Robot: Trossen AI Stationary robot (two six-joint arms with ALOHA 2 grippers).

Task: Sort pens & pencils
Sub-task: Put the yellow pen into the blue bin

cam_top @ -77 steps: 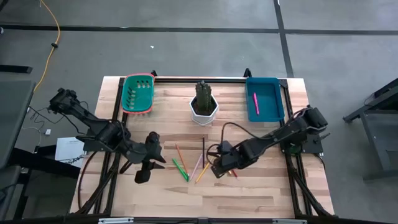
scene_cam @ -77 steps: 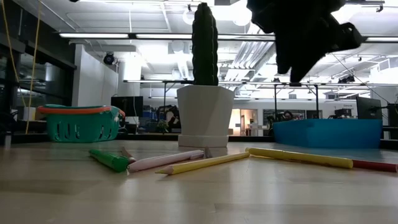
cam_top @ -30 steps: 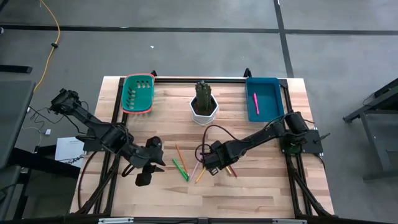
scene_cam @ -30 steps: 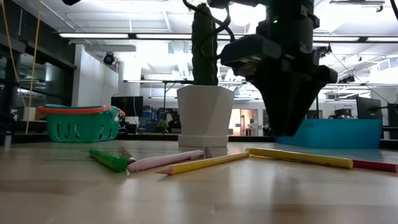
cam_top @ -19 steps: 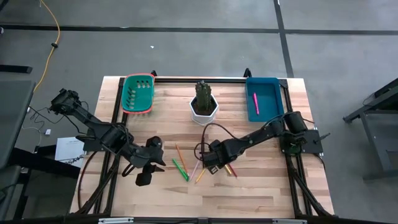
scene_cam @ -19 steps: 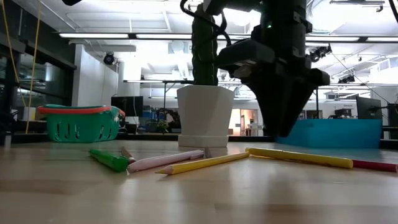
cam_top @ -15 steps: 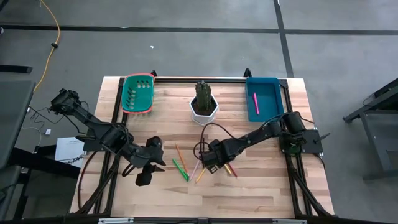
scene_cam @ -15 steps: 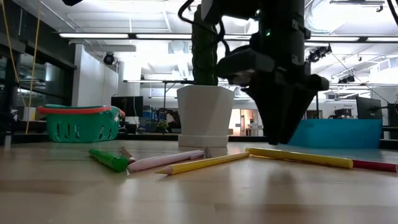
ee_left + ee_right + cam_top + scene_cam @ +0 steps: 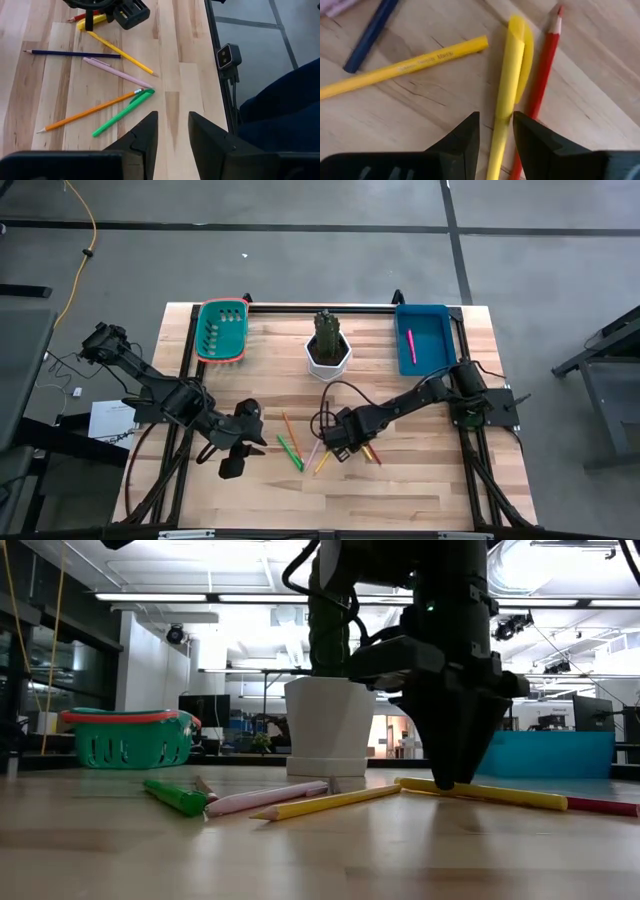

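since the earlier frames the right gripper (image 9: 338, 443) has come down and moved left over the pile of sticks at table centre; the left gripper (image 9: 232, 463) has not moved.

right gripper: in the low view its tips (image 9: 445, 783) are at the table surface, at the yellow pen (image 9: 485, 793). in the right wrist view the jaws stand a little apart, astride the yellow pen (image 9: 507, 95), w/ one finger (image 9: 462, 140) on each side. not closed on it; nothing is held. a red pencil (image 9: 540, 82) lies just beside the yellow pen, and a yellow pencil (image 9: 405, 67) and a dark blue pencil (image 9: 370, 35) lie near.

left gripper: hovers near the front-left of the pile, jaws a little apart, empty. left wrist view shows the fingers (image 9: 142, 137) short of the green pen (image 9: 122, 112).

task items, left wrist view:
- green pen and orange pencil (image 9: 87, 112) meet at one end, nearest the left gripper.
- light pink pen (image 9: 117, 72) lies between those and the dark blue pencil (image 9: 72, 52).
- yellow pencil (image 9: 122, 52) runs up to the right gripper (image 9: 90, 22).

sorted so far: one bright pink pen (image 9: 410, 345) lies in the blue tray (image 9: 443, 345) at far right. green basket (image 9: 222, 332) sits at far left. white pot w/ cactus (image 9: 328, 348) stands between them.
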